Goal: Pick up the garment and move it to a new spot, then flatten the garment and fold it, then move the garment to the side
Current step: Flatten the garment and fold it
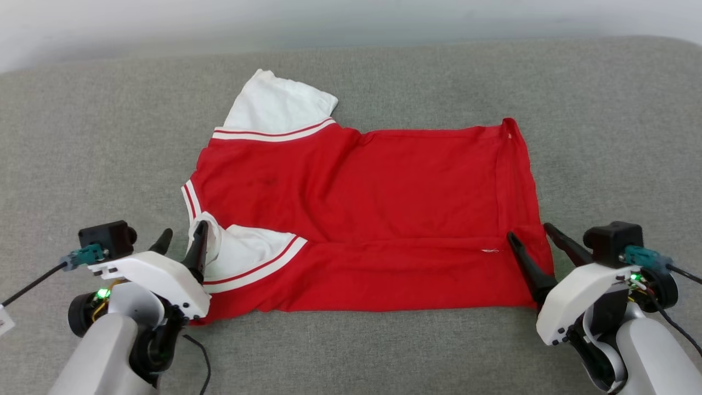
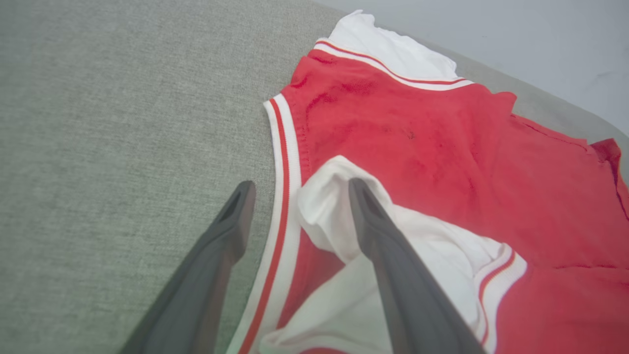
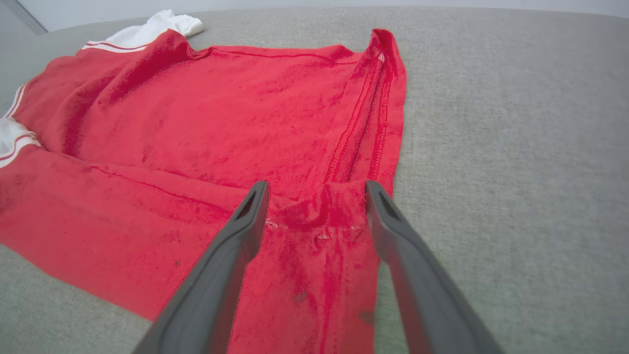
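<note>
The red T-shirt (image 1: 378, 197) lies spread sideways on the grey cushion, neck to the left and hem to the right, its near edge folded over onto the body. One white sleeve (image 1: 274, 104) points away; the other (image 1: 247, 255) is folded in near the front left. My left gripper (image 1: 182, 240) is open at the neckline, one finger on the white sleeve (image 2: 339, 216), the other over bare cushion. My right gripper (image 1: 531, 232) is open over the near hem corner, with bunched red cloth (image 3: 319, 211) between its fingers.
The grey fabric cushion (image 1: 603, 126) stretches wide on all sides of the shirt. A pale wall (image 1: 351, 19) runs behind its far edge. Cables trail from both wrists at the lower corners.
</note>
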{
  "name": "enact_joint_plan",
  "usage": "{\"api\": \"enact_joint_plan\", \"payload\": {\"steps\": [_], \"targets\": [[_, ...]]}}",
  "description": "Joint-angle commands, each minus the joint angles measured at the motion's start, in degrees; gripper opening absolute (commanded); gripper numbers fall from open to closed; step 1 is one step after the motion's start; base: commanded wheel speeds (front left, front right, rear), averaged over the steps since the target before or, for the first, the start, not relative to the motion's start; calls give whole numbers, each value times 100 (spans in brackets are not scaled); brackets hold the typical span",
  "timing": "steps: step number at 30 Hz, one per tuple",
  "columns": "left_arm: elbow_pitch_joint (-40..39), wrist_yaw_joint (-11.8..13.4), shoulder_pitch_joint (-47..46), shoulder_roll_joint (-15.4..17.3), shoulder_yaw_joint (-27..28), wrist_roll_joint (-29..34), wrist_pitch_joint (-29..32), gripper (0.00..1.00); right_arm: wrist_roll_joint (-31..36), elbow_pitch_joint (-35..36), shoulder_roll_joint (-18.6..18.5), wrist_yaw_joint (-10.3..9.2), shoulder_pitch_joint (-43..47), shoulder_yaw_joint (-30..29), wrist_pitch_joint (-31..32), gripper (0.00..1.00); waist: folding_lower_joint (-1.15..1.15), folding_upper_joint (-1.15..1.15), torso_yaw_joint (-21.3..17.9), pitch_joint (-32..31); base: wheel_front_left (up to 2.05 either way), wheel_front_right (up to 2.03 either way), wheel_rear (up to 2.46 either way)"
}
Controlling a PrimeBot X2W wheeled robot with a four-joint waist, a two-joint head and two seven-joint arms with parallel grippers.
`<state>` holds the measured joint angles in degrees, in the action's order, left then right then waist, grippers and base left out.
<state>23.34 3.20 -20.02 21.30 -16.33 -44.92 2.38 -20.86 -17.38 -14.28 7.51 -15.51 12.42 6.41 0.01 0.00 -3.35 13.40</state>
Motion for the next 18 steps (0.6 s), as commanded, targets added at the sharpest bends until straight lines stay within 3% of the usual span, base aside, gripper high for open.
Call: {"api": "enact_joint_plan", "payload": {"steps": [1,2,6,12,18], "targets": [[-85,33,91,89,34,-2,38,100,-3,100,0,-4,108,-9,-143,100,-1,0,-28,-113,0,0,0],[-348,80,142,291,63,3,214,100,72,383,37,-4,219,-113,-463,100,-1,0,-60,-241,0,0,0],[-985,188,242,645,61,-10,686,100,167,821,158,-4,423,-363,-731,100,-1,0,-94,-367,0,0,0],[-1924,255,482,1295,17,-158,1743,100,348,1488,359,-4,719,-633,-661,100,-1,0,-171,-448,0,0,0],[-2834,573,1017,1914,51,-598,3060,100,502,2271,622,-4,988,-843,-587,100,-1,0,-315,-364,0,0,0]]}}
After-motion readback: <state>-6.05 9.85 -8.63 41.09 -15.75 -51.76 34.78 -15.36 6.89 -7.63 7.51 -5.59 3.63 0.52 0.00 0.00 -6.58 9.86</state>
